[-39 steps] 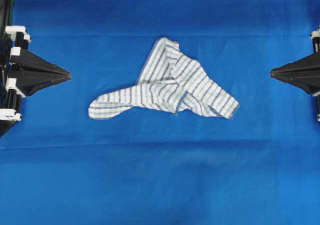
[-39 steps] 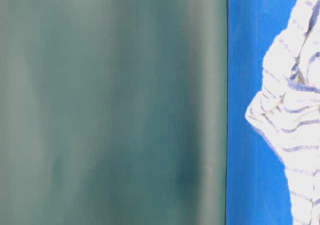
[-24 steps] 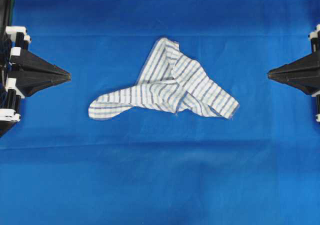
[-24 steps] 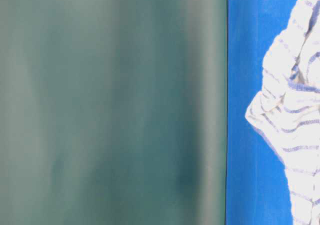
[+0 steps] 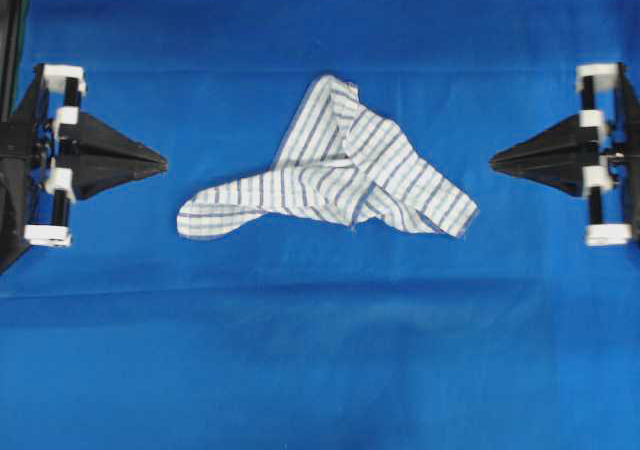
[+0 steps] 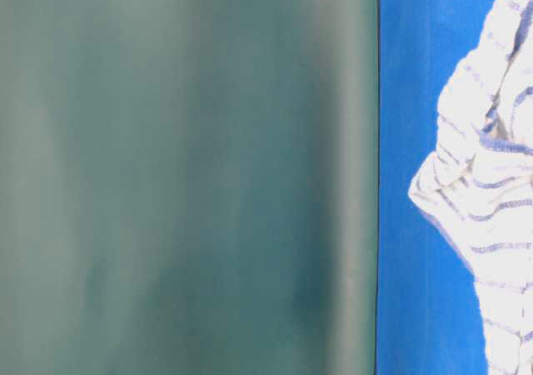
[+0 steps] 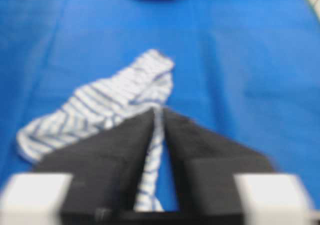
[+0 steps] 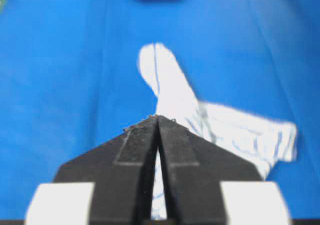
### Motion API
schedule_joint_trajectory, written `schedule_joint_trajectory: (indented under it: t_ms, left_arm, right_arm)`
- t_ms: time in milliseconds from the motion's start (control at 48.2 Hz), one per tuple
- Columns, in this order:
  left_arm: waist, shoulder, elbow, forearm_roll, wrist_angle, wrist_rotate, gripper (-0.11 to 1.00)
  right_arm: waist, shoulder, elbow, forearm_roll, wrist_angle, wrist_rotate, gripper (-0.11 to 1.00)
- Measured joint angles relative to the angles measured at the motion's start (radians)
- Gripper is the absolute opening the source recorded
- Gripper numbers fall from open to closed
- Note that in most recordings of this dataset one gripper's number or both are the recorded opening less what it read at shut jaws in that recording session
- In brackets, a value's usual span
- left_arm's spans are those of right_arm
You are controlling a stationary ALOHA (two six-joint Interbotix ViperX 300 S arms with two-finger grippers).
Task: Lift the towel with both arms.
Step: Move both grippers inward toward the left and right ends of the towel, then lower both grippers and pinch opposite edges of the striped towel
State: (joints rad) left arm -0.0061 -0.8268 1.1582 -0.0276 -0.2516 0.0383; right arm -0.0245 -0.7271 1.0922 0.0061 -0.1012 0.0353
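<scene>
Overhead: towel [image 5: 335, 168] is seen crumpled mid-tabletop [image 5: 320, 370], left pincer [image 5: 160, 160] and right pincer [image 5: 494, 159] well apart from it, nothing gripped. Approach step judged in hand; next, each pincer must be opened and brought to a towel end. Table-level: only a towel fold [image 6: 483, 192] is shown. Left wrist: tips nearly together, a narrow gap. Right wrist: tips together. No writing is readable.

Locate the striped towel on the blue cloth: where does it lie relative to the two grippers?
In the overhead view the towel lies crumpled mid-table on the blue cloth, between the left gripper and right gripper, touching neither.
</scene>
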Motion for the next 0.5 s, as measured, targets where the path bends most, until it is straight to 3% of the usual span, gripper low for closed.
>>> schedule_joint_trajectory:
  t_ms: [166,249,498]
  left_arm:
    - [0.0,0.087,-0.006,0.0,-0.002,-0.008,0.7]
    - [0.0,0.149,-0.012,0.0,-0.002,-0.008,0.88]
    - [0.0,0.374,-0.044,0.0,-0.023,-0.006,0.9]
  right_arm:
    - [-0.026,0.146,-0.026,0.012,0.017,0.0,0.64]
    - [-0.029,0.215,-0.046,0.012,0.04,0.0,0.66]
    - [-0.031,0.414,-0.097,0.014,0.063,-0.002,0.65]
